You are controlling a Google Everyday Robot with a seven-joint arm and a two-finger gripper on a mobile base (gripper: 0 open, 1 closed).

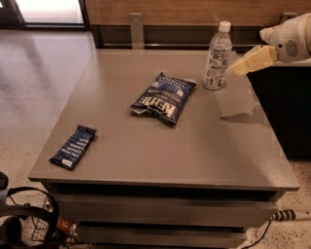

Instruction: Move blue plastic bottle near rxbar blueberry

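Observation:
The blue plastic bottle stands upright at the far right of the grey table, clear with a white cap and white label. The rxbar blueberry lies flat near the table's front left corner, a small dark-blue wrapper with white text. My gripper comes in from the right at about the height of the bottle's middle, its cream fingers pointing left, the tip just to the right of the bottle and apart from it. It holds nothing.
A crinkled dark-blue Kettle chip bag lies in the middle of the table, between the bottle and the bar. A wooden wall panel runs behind the table. A wire basket and cables sit on the floor at front left.

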